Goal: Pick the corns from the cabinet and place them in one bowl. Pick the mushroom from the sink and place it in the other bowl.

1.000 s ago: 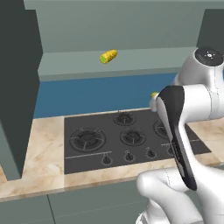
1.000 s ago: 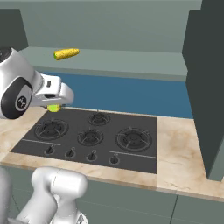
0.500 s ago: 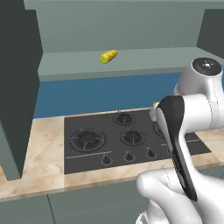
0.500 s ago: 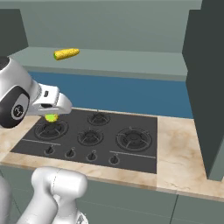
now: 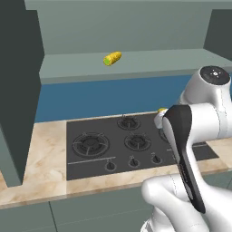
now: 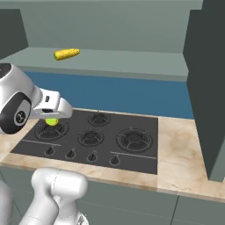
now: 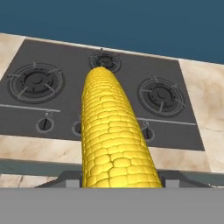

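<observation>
Jaws clamped on one corn cob [image 7: 116, 144] lengthwise over the hob [image 7: 87, 87]; a loose grip could drop it at 12 o'clock.

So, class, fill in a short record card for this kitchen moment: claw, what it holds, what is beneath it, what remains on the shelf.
claw: shut on a corn cob
held corn: yellow, points away from the hand camera
beneath: black stovetop on the marble counter
shelf: second corn lies on the cabinet shelf
</observation>
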You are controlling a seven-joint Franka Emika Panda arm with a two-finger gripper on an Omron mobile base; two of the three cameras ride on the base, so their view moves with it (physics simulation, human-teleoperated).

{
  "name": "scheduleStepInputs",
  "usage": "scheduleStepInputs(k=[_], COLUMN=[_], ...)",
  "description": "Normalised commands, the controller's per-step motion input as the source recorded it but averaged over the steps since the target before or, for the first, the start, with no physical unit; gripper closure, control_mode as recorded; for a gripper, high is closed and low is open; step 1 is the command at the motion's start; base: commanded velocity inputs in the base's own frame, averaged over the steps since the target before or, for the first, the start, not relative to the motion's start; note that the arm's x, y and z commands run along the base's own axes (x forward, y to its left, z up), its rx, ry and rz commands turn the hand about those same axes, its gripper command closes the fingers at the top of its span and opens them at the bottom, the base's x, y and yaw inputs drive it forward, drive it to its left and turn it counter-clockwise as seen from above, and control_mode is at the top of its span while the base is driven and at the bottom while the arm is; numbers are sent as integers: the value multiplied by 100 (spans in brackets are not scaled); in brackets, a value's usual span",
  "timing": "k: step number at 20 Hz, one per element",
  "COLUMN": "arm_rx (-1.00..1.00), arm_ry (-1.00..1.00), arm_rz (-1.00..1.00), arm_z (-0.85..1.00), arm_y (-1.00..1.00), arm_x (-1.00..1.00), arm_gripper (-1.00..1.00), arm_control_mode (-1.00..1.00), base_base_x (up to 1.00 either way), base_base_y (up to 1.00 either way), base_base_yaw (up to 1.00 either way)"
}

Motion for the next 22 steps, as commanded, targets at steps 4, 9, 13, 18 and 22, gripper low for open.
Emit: scheduleStepInputs(k=[4,9,13,18,22], arm_rx=[0,0,0,0,0], arm_ry=[0,0,0,0,0], arm_rz=[0,0,0,0,0], arm_z=[0,0,0,0,0], arm_y=[0,0,0,0,0], arm_x=[0,0,0,0,0], arm_gripper=[100,100,100,100,100], arm_control_mode=[100,100,100,100,100], base_base_x=[-23,-61,-61,-64,-40], base_base_y=[0,0,1,0,-6], base_base_yaw=[-2,-17,-24,-7,56])
